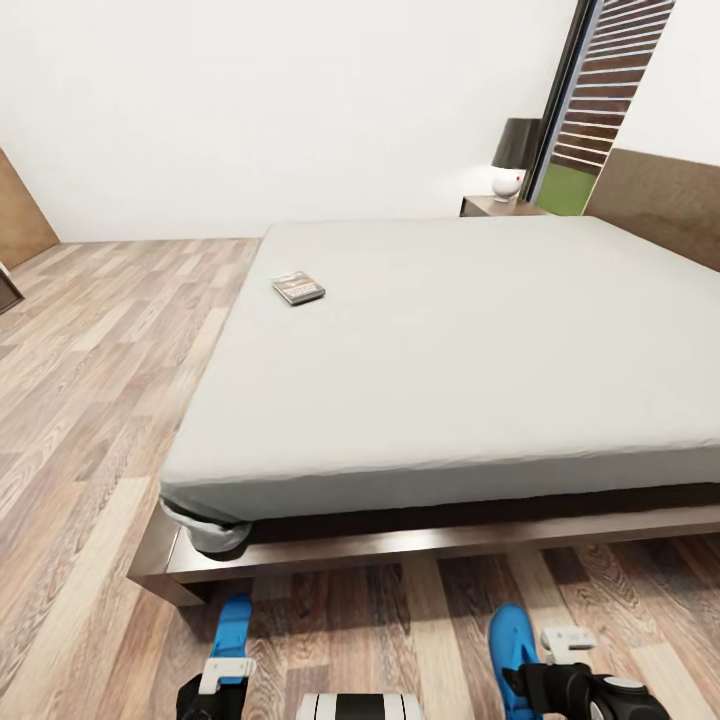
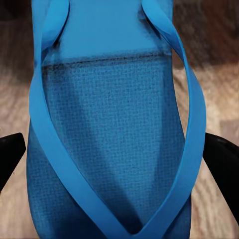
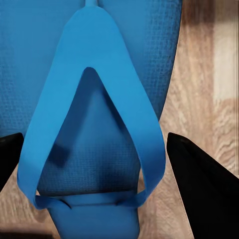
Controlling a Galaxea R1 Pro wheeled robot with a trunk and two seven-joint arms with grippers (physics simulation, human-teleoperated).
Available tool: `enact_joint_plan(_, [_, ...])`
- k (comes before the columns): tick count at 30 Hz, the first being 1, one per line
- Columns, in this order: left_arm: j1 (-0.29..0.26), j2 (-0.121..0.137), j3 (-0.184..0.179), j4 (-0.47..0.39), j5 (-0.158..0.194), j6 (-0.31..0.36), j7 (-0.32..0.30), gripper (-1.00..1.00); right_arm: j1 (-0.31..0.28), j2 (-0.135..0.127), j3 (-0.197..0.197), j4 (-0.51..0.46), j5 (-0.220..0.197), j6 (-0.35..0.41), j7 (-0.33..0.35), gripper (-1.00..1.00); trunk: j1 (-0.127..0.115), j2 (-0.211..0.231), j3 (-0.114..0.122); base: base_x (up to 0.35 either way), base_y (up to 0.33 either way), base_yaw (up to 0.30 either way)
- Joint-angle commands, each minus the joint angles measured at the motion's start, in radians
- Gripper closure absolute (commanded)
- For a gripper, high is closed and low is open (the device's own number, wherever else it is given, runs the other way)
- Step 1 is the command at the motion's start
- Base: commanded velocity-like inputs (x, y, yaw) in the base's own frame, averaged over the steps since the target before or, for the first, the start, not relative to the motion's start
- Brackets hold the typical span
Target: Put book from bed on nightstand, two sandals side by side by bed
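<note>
From the head, the book (image 1: 298,288) lay on the bed (image 1: 470,340) near its left edge, a nightstand (image 1: 497,206) with a lamp (image 1: 514,156) stood beyond, and two sandals (image 1: 232,628) (image 1: 508,645) were held well apart above the floor (image 1: 90,400) before the bed frame. At the left wrist, the left gripper (image 2: 117,162) stood spread, a finger at either side of a sandal (image 2: 109,144). At the right wrist, the right gripper (image 3: 102,167) was likewise spread astride the other sandal (image 3: 94,99).
</note>
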Motion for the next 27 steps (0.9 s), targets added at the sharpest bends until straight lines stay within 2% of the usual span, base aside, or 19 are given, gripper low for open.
enact_joint_plan(1, [0.000, 0.000, -0.009, 0.000, 0.008, -0.006, 0.005, 1.00, 0.000, -0.002, -0.002, -0.004, 0.001, 0.007, 0.004, 1.00, 0.000, 0.000, -0.001, 0.002, 0.002, 0.000])
enact_joint_plan(7, [0.000, 0.000, -0.007, 0.002, 0.008, -0.018, 0.005, 1.00, -0.001, -0.007, -0.009, -0.030, 0.003, 0.015, 0.004, 1.00, 0.000, 0.000, -0.001, 0.001, 0.001, 0.000])
enact_joint_plan(9, [0.001, 0.000, -0.006, 0.002, 0.008, -0.019, 0.005, 1.00, -0.001, -0.008, -0.008, -0.033, 0.019, 0.016, 0.004, 1.00, 0.000, 0.000, -0.001, 0.000, 0.000, 0.000])
enact_joint_plan(12, [0.001, 0.000, -0.004, 0.003, 0.008, -0.020, 0.005, 1.00, -0.001, -0.008, -0.003, -0.036, 0.104, 0.018, 0.006, 1.00, 0.000, 0.000, -0.001, 0.000, 0.000, 0.000])
enact_joint_plan(13, [0.001, 0.001, -0.003, 0.004, 0.008, -0.021, 0.005, 1.00, -0.002, -0.007, -0.002, -0.036, 0.164, 0.021, 0.011, 1.00, 0.000, 0.000, -0.001, 0.000, 0.000, 0.000])
enact_joint_plan(17, [0.001, 0.001, -0.001, 0.005, 0.009, -0.028, 0.005, 1.00, -0.002, 0.001, 0.004, -0.040, 0.279, 0.036, 0.041, 1.00, 0.000, 0.000, -0.001, 0.000, 0.000, 0.000])
enact_joint_plan(21, [0.001, 0.001, -0.001, 0.008, 0.010, -0.035, 0.005, 1.00, -0.002, -0.001, 0.011, -0.037, 0.320, 0.057, 0.062, 1.00, 0.000, 0.000, -0.001, 0.000, 0.000, 0.000])
enact_joint_plan(27, [0.001, 0.001, 0.000, 0.008, 0.011, -0.037, 0.005, 1.00, -0.002, 0.001, 0.017, -0.038, 0.334, 0.064, 0.069, 1.00, 0.000, 0.000, -0.001, 0.000, 0.000, 0.000])
